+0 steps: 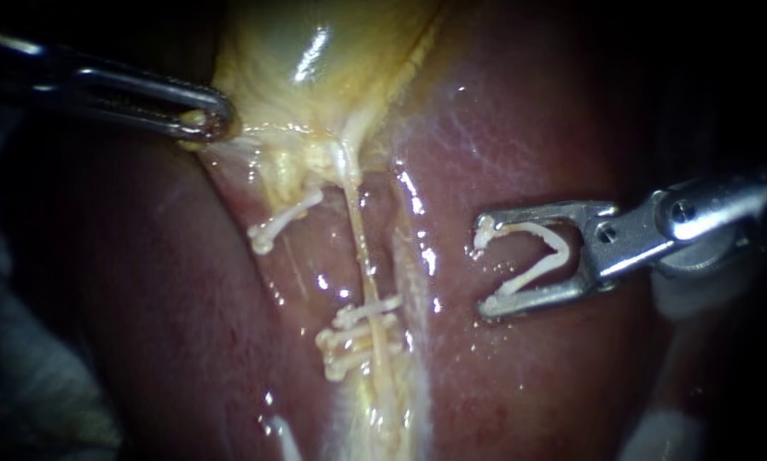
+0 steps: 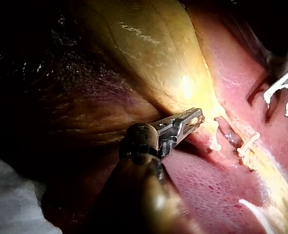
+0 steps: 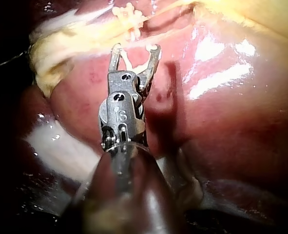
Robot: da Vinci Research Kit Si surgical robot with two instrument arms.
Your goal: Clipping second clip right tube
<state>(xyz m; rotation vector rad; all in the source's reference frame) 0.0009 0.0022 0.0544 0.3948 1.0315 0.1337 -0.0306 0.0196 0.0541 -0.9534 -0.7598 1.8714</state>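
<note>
The yellow gallbladder (image 1: 315,60) narrows into a thin tube (image 1: 359,239) running down over the liver (image 1: 528,128). White clips (image 1: 362,335) sit across that tube low down, and another clip (image 1: 285,224) lies on the left side. My left instrument (image 1: 208,119) is shut on the gallbladder's edge (image 2: 197,117). My right instrument (image 1: 487,266) holds an open white V-shaped clip (image 1: 532,260) between its spread jaws, over the liver, to the right of the tube and apart from it. In the right wrist view the loaded jaws (image 3: 136,48) point at the clipped tube (image 3: 129,17).
Wet liver surface surrounds the tube on both sides. Pale fatty tissue (image 1: 383,418) runs along the tube's lower part. White gauze (image 2: 12,204) lies beside the left instrument's shaft.
</note>
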